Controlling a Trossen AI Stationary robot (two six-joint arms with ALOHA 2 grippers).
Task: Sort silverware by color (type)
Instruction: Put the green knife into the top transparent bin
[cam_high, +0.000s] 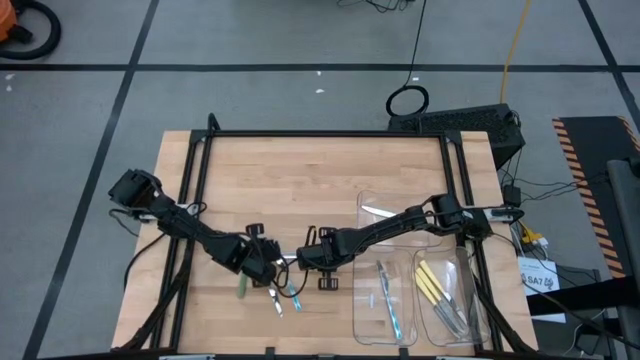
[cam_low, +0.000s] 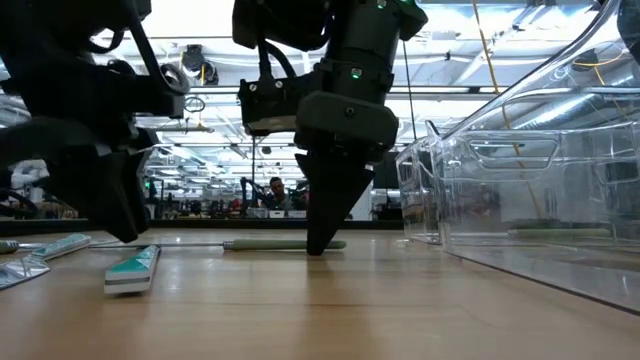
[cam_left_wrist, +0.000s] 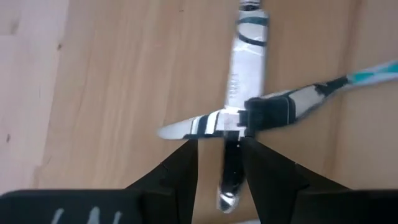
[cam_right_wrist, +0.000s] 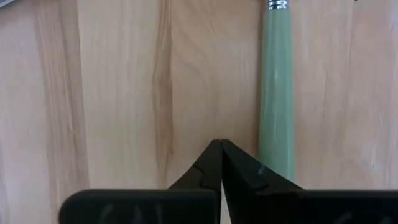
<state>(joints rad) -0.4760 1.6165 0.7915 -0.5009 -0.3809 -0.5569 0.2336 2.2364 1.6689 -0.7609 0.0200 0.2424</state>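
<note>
Near the desk's middle, my left gripper (cam_left_wrist: 221, 146) straddles crossed silver utensil ends (cam_left_wrist: 245, 68) with narrowly parted jaws, while my right gripper (cam_right_wrist: 221, 149), pinched empty, touches wood beside a green-handled utensil (cam_right_wrist: 277, 93); only overhead do sorted yellow handles (cam_high: 430, 285) show in clear trays (cam_high: 372, 320).

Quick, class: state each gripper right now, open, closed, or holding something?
Left gripper: open, fingers straddling a knife blade on the table.
Right gripper: closed, empty, beside the green handle.
</note>
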